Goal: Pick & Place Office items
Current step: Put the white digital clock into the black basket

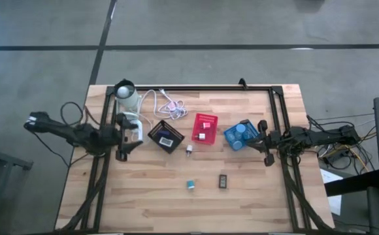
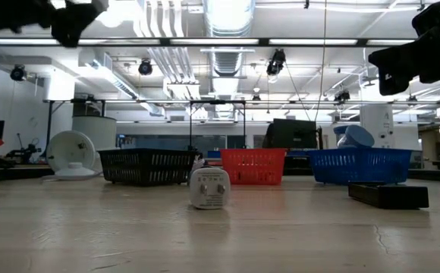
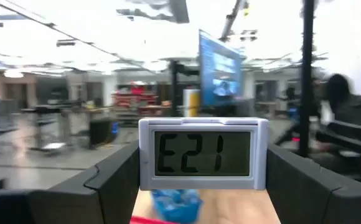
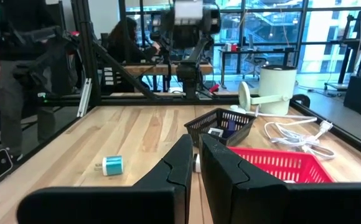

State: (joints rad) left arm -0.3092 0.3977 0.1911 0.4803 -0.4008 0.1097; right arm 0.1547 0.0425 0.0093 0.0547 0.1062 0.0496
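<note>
The bench (image 1: 176,202) carries a row of three bins across its middle: a black mesh bin (image 1: 166,136), a red bin (image 1: 204,128) and a blue bin (image 1: 240,135).

The left gripper (image 1: 129,135) is raised near the left edge of the bench, just beside the black mesh bin. Its fingers are clamped on a small digital clock (image 3: 203,153), one finger on each short side, with the display facing the wrist camera. The clock looks light and stiff, with smooth plastic sides, so it may slip; the flat side faces seem the best place to hold it.

The right gripper (image 1: 265,142) waits near the right edge, beside the blue bin, fingers together and empty.

On the bare wood toward the front edge lie a black block (image 1: 222,181), a teal piece (image 1: 191,185) and a white plug adapter (image 1: 189,151).
</note>
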